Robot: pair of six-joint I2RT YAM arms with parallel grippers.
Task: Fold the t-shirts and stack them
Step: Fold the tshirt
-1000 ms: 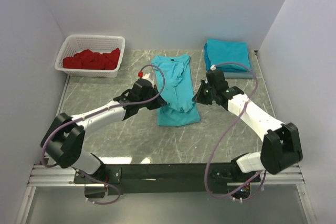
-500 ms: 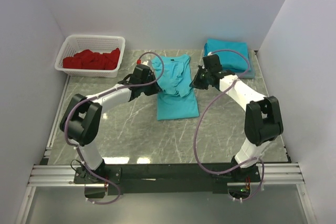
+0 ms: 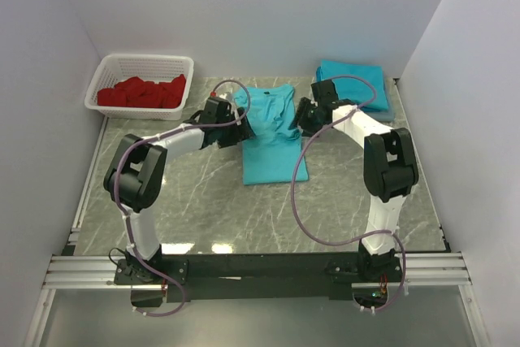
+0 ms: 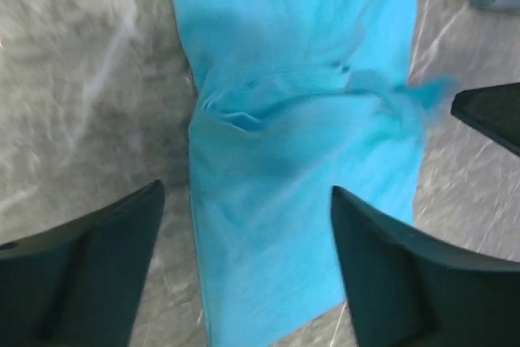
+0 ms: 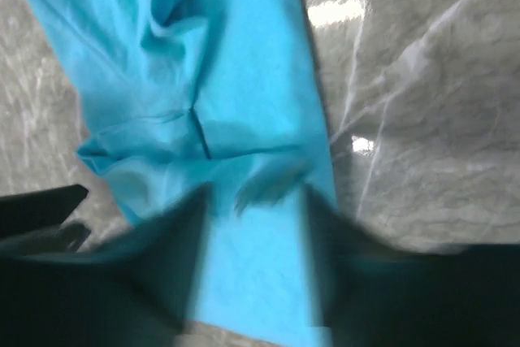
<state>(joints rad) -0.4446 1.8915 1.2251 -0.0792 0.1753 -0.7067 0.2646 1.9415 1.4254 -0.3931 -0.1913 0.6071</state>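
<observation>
Basket: far out past my left jaws, at the desk's (image 3: pixel 203 193) back left corner, a white basket (image 3: pixel 146 58) holds red cloths (image 3: pixel 142 92). I judge it no part of this job.

Left jaws: apart and holding nothing. They hang over the shirt's left edge, and in the left wrist view the cloth lies in the gap between my two fingers.

T-shirt: the turquoise t-shirt (image 3: pixel 272 140) lies on the desk between my two pairs of jaws. It is folded into a long strip running away from my bases. The near half is flat, and the far half is rumpled, with a ridge across the middle (image 4: pixel 301 160).

Right jaws: over the shirt's right edge. The right wrist view is smeared, but the fingers look spread with blue cloth (image 5: pixel 244 95) showing between them, so I take them as apart and empty.

Stack: just beyond my right jaws, at the back right, sits a folded pile of turquoise shirts (image 3: pixel 351 85).

Handling: I judge the cloth light, limp and easily creased. It will sag and drag rather than keep its shape, so a one-sided pull would skew the strip.

Where to hold: I would pinch both side edges at the same point along the strip, close to the desk. I would catch all the layers and lift evenly with both pairs of jaws.
</observation>
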